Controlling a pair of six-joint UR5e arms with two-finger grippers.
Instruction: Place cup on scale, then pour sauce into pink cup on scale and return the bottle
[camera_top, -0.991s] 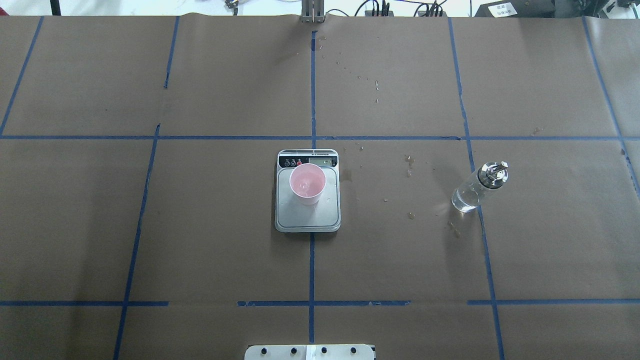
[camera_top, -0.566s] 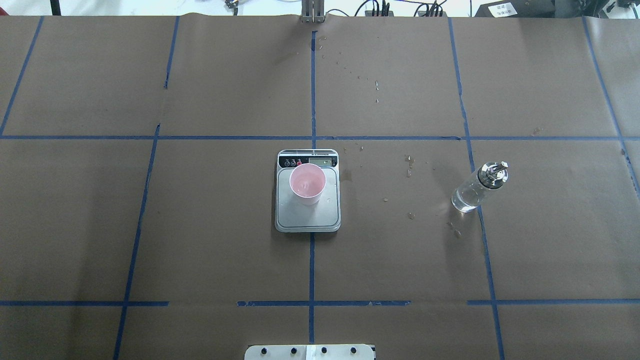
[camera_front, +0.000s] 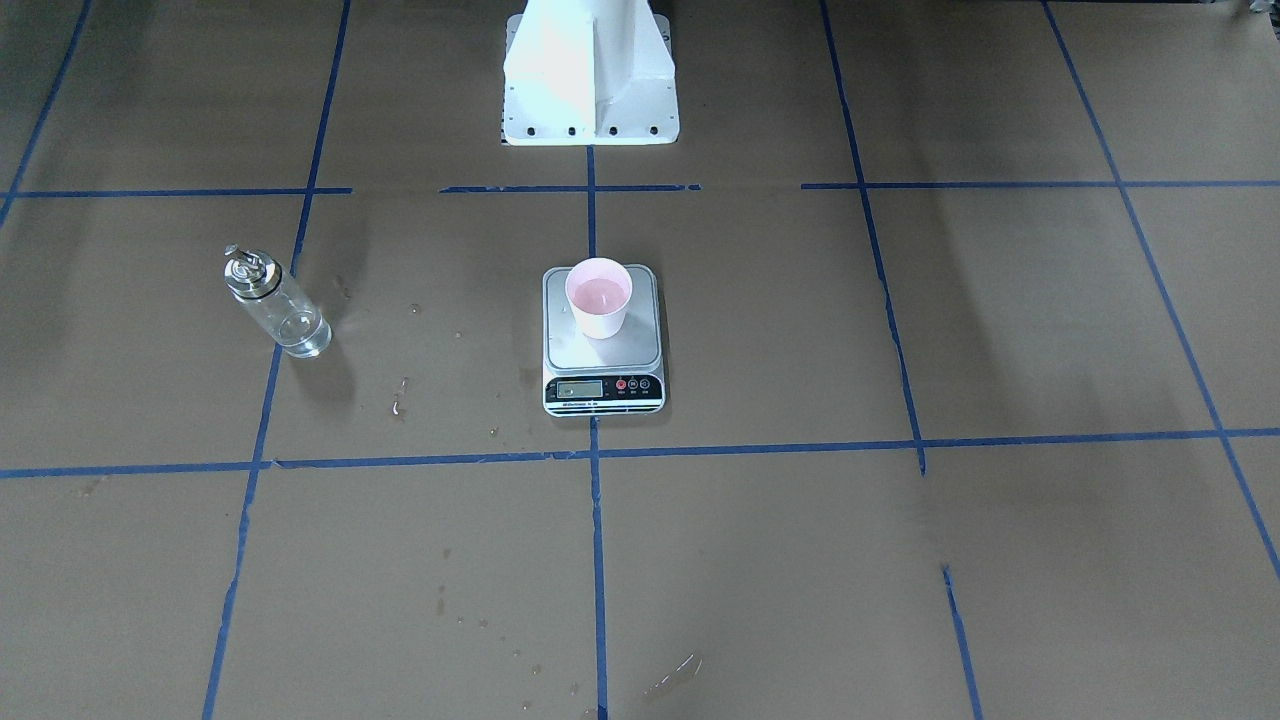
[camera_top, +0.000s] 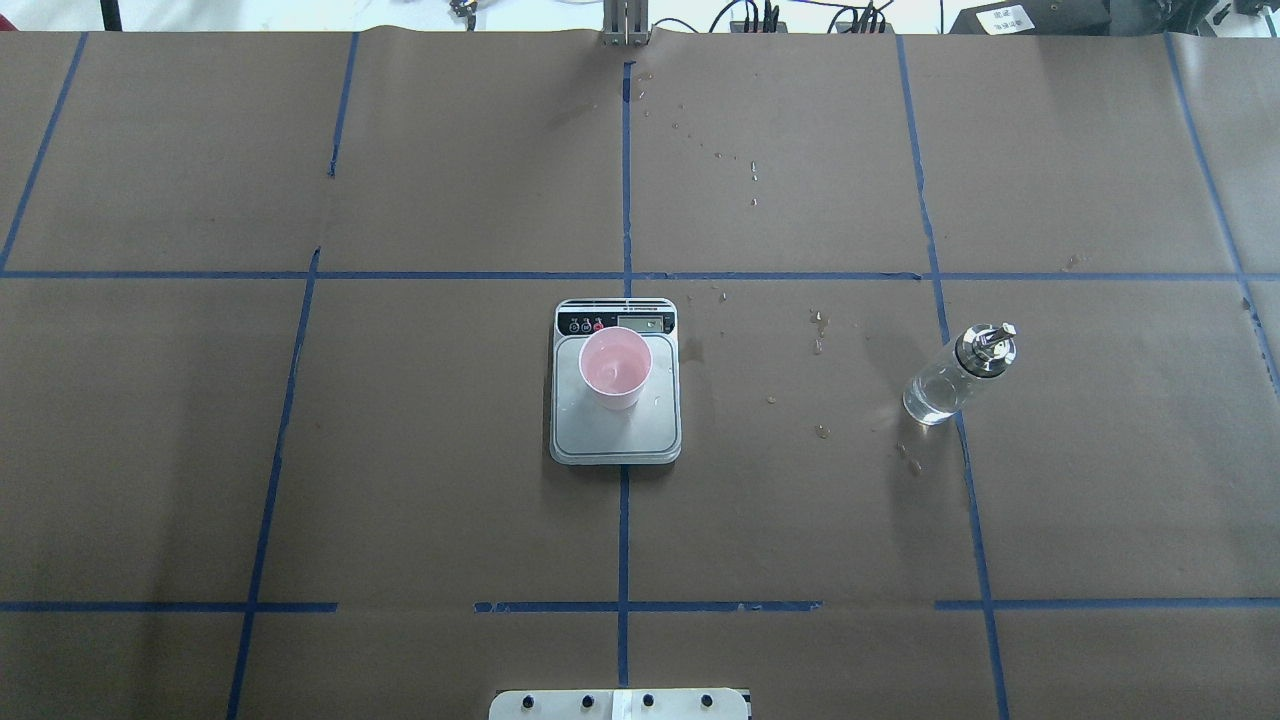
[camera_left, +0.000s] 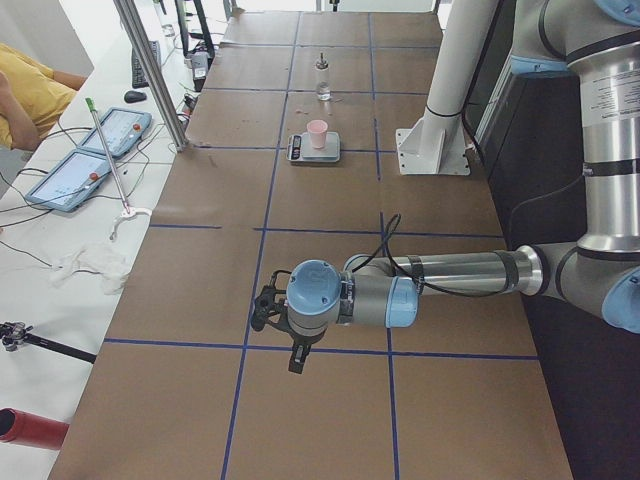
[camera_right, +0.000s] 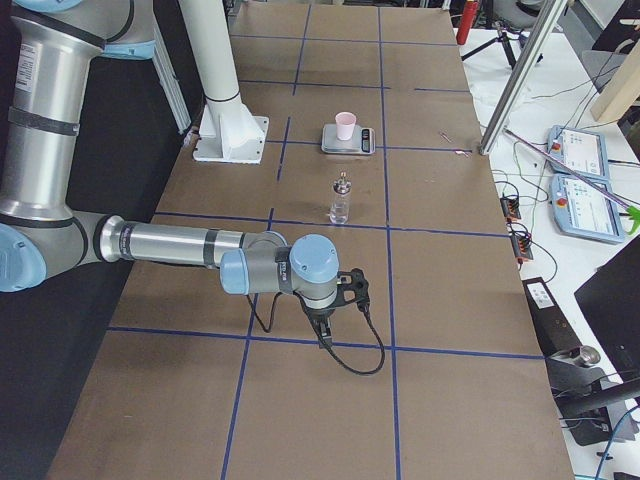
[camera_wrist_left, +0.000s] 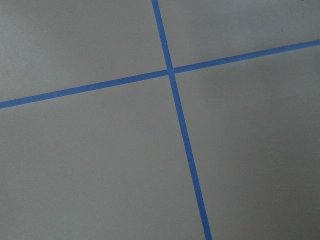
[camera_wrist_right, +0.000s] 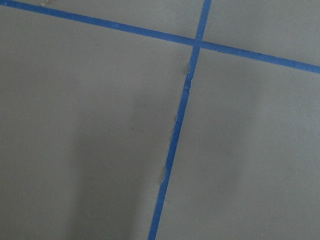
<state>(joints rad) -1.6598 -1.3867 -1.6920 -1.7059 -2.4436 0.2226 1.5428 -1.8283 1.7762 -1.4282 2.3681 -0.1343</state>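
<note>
Cup (camera_top: 615, 368) stands upright on the scale (camera_top: 615, 440) at the middle of the bench (camera_top: 400, 450) so its fill can be weighed; well to the right the bottle (camera_top: 945, 382) stands capped and apart, seemingly returned. Left tool (camera_left: 264, 307) and right tool (camera_right: 357, 287) hover far off; released or clenched, I cannot tell.

A flat brown paper-covered desk (camera_wrist_right: 260, 150) is seen filling the whole view. Two strips of blue tape are laid across it: a long blue tape strip (camera_wrist_right: 100, 23) is run from the upper left edge, sloping slightly down to the right edge, and a second blue tape strip (camera_wrist_right: 175, 135) is run from top to bottom, leaning leftward. They are crossed near the top, right of the middle. Below the crossing, the second strip's left edge is ragged. A soft dark shadow (camera_wrist_right: 100, 170) is cast over the lower left
</note>
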